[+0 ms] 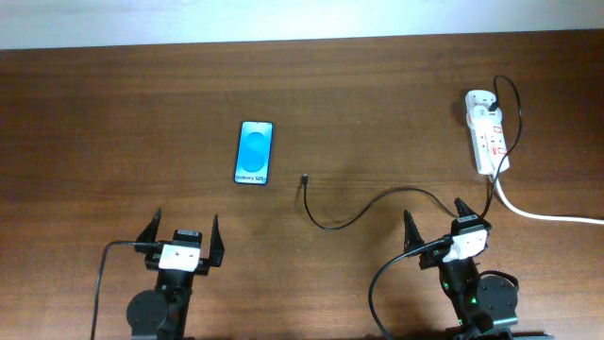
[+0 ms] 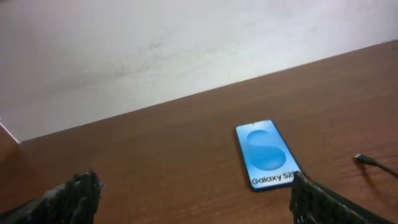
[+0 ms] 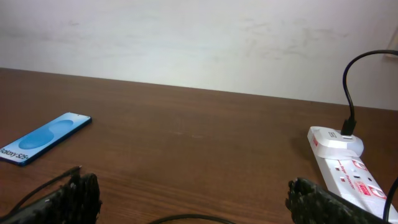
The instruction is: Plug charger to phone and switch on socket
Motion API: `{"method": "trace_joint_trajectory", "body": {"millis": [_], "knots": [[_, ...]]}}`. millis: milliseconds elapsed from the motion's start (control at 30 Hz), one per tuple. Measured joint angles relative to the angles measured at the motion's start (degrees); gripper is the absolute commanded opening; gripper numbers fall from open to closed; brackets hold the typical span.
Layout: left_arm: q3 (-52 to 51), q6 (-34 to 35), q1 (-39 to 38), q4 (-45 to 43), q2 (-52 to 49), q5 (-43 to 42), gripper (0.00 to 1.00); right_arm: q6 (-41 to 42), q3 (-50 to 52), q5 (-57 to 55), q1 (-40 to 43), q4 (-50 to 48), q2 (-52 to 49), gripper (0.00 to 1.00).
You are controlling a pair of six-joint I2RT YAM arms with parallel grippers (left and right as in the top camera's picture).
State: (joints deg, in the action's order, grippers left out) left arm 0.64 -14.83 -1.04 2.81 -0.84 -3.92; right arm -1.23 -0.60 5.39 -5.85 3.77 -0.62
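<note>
pointing forward | left gripper (image 1: pixel 185 220) jaws spread | right gripper (image 1: pixel 433 211) jaws spread

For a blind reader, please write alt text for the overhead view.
A blue-screened black smartphone lies unplugged on the brown wooden table; the thin black charger cable ends beside it, apart. A white oblong power strip lies far right. Left pincer and right pincer are open.

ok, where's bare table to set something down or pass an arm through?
Free: the table left of the phone; the far band behind it; the middle patch between the charger tip and the socket. Crowded: near right, where the charger loops past the right gripper and the white lead runs off.
</note>
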Motion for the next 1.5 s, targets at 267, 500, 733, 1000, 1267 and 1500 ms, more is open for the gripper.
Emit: {"method": "trace_joint_trajectory", "body": {"millis": [267,500,733,1000,1267,1500], "knots": [[10.0,4.2,0.0,-0.5,-13.7,-3.2,0.99,0.0,0.0,0.0,0.0,0.1,0.0,0.99],[43.6,4.8,0.1,18.9,-47.3,-10.7,0.99,0.0,0.0,0.0,0.0,0.0,0.0,0.99],[95.3,4.9,-2.8,57.6,-92.8,-14.1,0.99,0.0,0.0,0.0,0.0,0.0,0.0,0.98],[98.2,13.5,-6.1,56.5,-109.6,-11.4,1.00,0.0,0.0,0.0,0.0,0.1,0.0,0.99],[98.2,22.5,-11.8,49.3,-122.9,2.0,1.00,0.0,0.0,0.0,0.0,0.1,0.0,0.98],[109.4,21.9,-16.3,55.9,-126.4,5.1,1.00,0.0,0.0,0.0,0.0,0.1,0.0,0.99]]}}
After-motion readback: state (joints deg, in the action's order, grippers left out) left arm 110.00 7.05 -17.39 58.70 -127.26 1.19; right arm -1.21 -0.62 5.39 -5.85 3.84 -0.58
